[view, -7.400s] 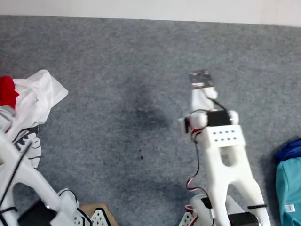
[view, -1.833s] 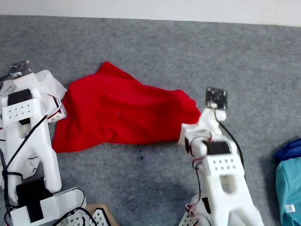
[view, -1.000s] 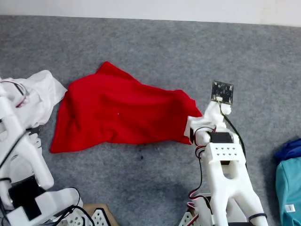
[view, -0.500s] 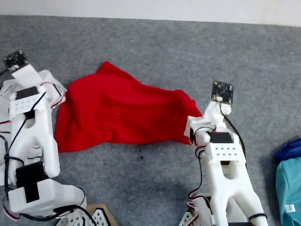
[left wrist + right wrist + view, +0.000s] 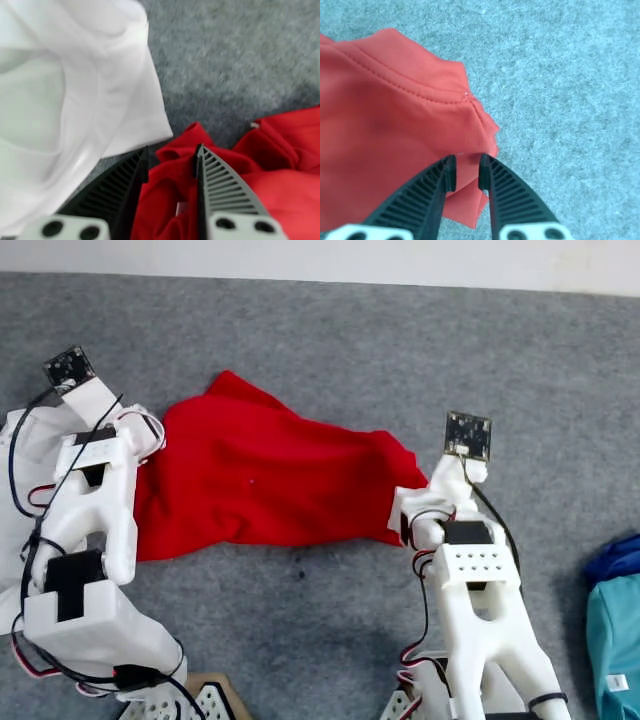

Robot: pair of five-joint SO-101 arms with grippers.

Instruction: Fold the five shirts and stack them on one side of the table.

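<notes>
Looking down from overhead, the red shirt (image 5: 270, 480) lies spread but rumpled across the middle of the grey table (image 5: 330, 330), between the two arms. The left arm (image 5: 95, 490) leans over its left edge, beside a white shirt (image 5: 18, 435) heaped at the table's left side. The right arm (image 5: 480, 580) sits at the red shirt's right corner. A blue shirt (image 5: 618, 558) and a teal shirt (image 5: 615, 640) wait at the right edge, close together. This view gives the whole layout and shows how far the cloth is from flat.

The left wrist camera adds the finger detail. The left claw (image 5: 170, 155) has its fingers apart, straddling a bunched red fold just beside the white shirt's hem, and I'd say it has nothing pinched.

The right wrist camera has the right claw (image 5: 466, 165) nearly together, over the red corner by the stitched hem, with nothing pinched.

The shirt looks thin, limp and light, I reckon, so it will drag and wrinkle on the rough table rather than slide. It is best held at hems or corners, both ends at once.
</notes>
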